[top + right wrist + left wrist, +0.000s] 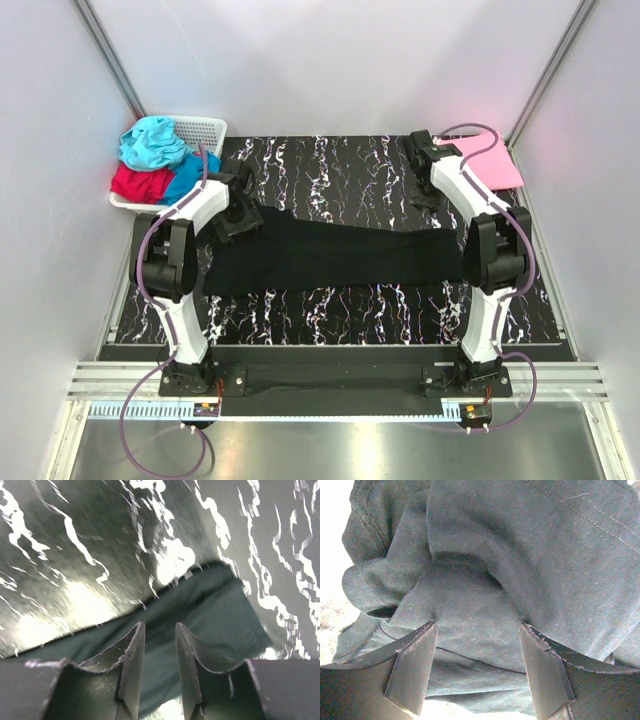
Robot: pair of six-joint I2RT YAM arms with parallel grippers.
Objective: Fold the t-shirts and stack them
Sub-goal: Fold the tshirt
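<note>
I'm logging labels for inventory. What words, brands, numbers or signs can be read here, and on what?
No text can be read in any view.
The black t-shirt, pink t-shirt and basket show no print.
The boards by the arm bases are too small to read.

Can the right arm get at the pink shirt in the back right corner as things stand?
Probably yes. The pink shirt lies flat and uncovered right beside that arm's wrist. The right gripper is open and empty above the edge of the black shirt, so it looks free to swing over.
</note>
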